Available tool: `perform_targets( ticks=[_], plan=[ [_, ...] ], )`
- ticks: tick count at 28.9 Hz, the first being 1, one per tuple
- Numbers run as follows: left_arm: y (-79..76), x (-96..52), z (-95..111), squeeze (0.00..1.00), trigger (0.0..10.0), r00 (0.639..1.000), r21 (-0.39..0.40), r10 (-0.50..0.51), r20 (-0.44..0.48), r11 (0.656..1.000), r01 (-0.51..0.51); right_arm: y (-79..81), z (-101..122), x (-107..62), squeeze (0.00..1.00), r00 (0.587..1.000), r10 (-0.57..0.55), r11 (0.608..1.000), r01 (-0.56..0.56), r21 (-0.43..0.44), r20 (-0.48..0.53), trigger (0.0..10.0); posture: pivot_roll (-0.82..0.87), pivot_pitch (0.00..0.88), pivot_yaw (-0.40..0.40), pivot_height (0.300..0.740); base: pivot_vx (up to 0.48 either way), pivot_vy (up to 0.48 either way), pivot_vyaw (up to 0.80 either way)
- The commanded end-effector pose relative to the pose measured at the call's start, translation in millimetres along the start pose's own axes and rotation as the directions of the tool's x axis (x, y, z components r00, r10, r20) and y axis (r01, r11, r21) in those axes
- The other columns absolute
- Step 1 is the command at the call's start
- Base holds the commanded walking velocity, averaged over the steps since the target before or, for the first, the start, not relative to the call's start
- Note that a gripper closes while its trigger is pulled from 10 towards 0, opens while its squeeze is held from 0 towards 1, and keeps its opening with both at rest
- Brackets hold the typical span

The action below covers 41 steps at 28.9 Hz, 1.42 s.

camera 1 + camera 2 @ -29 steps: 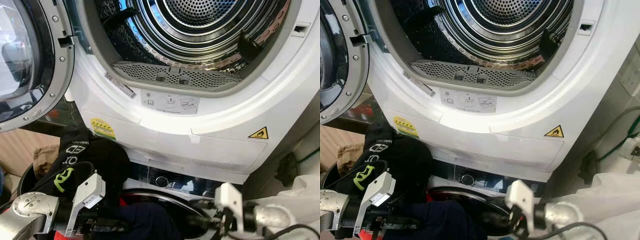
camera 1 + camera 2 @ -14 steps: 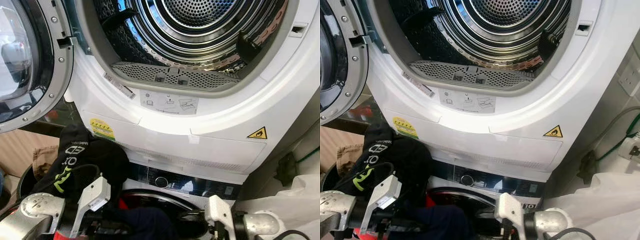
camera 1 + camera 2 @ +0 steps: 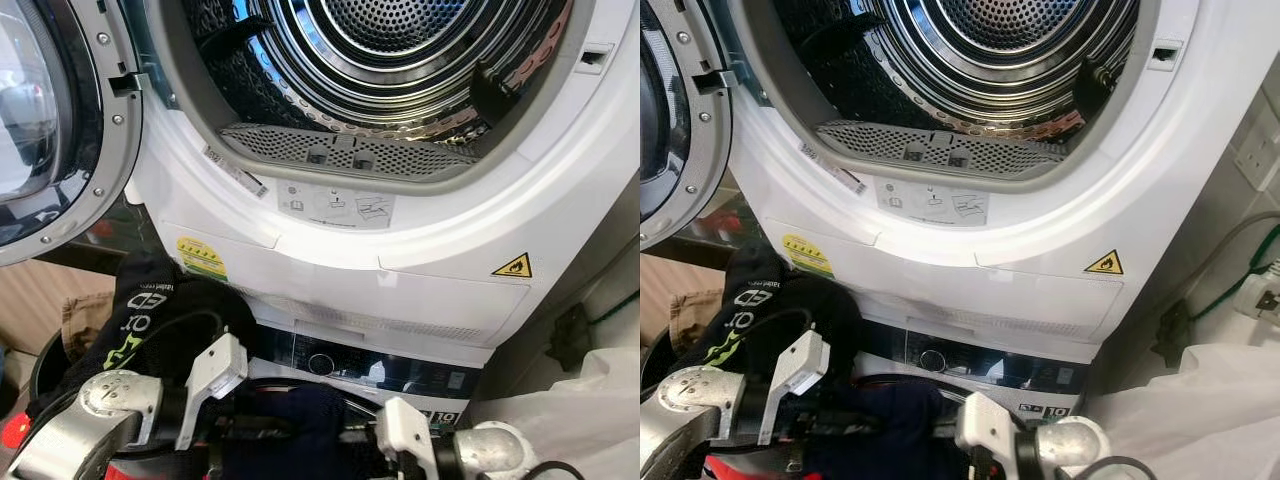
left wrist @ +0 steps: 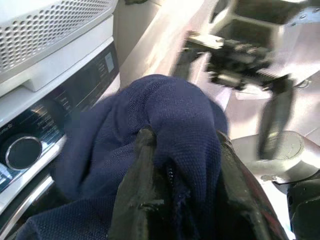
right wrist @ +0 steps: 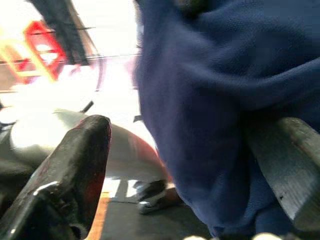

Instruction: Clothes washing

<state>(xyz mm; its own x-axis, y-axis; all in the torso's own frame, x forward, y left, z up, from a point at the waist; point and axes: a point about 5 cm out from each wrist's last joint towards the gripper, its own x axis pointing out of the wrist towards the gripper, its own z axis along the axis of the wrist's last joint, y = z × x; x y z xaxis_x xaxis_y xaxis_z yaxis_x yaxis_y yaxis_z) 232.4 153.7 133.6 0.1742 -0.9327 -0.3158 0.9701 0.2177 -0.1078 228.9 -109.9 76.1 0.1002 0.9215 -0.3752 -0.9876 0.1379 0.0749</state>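
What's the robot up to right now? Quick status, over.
Left gripper shut on navy garment. Right gripper open, fingers either side of the same cloth. Dryer drum above stands open, door swung to the left.

Navy garment point(image 3: 300, 425) cut off at the frame's lower edge, right gripper point(image 4: 245, 75) blurred.

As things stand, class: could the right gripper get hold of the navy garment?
Probably yes: the right gripper is open with the navy garment hanging between its fingers, already pinched by the left gripper.
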Motion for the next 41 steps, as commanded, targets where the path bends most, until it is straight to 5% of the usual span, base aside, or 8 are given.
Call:
perform_targets(
  ticks=[1, 2, 3, 8, 9, 14, 25, 41],
  plan=[
    [-2.7, 5.7, 4.8, 0.0, 0.0, 0.999, 0.017, -0.038, 0.013, 0.999, 0.038, -10.8, 0.4, 4.6, 1.0, 0.995, -0.098, 0.995, 0.098, -0.019, -0.016, 10.0, -0.02, 0.063, 0.032, 0.74, 0.0, 0.0, 0.0],
    [-3.0, 6.4, 4.8, 0.0, 0.0, 0.999, 0.016, -0.042, 0.013, 0.999, 0.042, -12.5, 0.7, 5.3, 0.43, 0.993, -0.115, 0.993, 0.115, -0.027, -0.017, 10.0, -0.01, 0.062, 0.033, 0.74, 0.0, 0.0, 0.0],
    [-4.6, 7.9, 4.6, 0.0, 0.0, 0.998, 0.014, -0.056, 0.012, 0.998, 0.056, -19.7, 1.5, 6.5, 0.22, 0.984, -0.177, 0.984, 0.177, -0.025, -0.008, 10.0, -0.01, 0.063, 0.034, 0.74, 0.0, 0.0, 0.0],
    [-5.0, 8.6, 3.6, 0.0, 0.0, 0.999, 0.017, -0.049, 0.015, 0.999, 0.049, -18.8, 5.4, 6.1, 0.25, 0.986, -0.163, 0.987, 0.163, 0.003, 0.032, 10.0, -0.01, 0.065, 0.034, 0.74, 0.0, 0.0, 0.0],
    [-3.8, 8.0, 4.5, 0.0, 0.0, 0.999, 0.016, -0.046, 0.018, 0.999, 0.046, -12.8, 4.6, 6.8, 0.0, 0.993, -0.112, 0.994, 0.113, -0.011, 0.023, 10.0, -0.01, 0.066, 0.034, 0.74, 0.0, 0.0, 0.0],
    [-6.0, 8.9, 7.4, 0.0, 0.0, 0.997, 0.011, -0.072, 0.032, 0.997, 0.071, -16.8, -1.6, 9.1, 0.0, 0.989, -0.147, 0.989, 0.147, -0.009, -0.001, 10.0, -0.01, 0.065, 0.034, 0.74, 0.0, 0.0, 0.0],
    [-20.6, -8.7, -11.6, 0.0, 0.0, 0.978, -0.025, -0.173, -0.118, 0.985, 0.171, -37.7, -1.0, -28.4, 0.0, 0.983, -0.184, 0.983, 0.184, 0.008, 0.008, 10.0, -0.01, 0.067, 0.038, 0.74, 0.0, 0.0, 0.0],
    [-16.9, -10.5, -14.6, 0.0, 0.0, 0.957, 0.085, -0.143, -0.252, 0.982, 0.169, -23.6, -10.2, -40.2, 0.0, 0.989, 0.101, 0.995, -0.099, 0.021, -0.105, 10.0, -0.01, 0.067, 0.038, 0.74, 0.0, 0.0, 0.0]
  ],
)
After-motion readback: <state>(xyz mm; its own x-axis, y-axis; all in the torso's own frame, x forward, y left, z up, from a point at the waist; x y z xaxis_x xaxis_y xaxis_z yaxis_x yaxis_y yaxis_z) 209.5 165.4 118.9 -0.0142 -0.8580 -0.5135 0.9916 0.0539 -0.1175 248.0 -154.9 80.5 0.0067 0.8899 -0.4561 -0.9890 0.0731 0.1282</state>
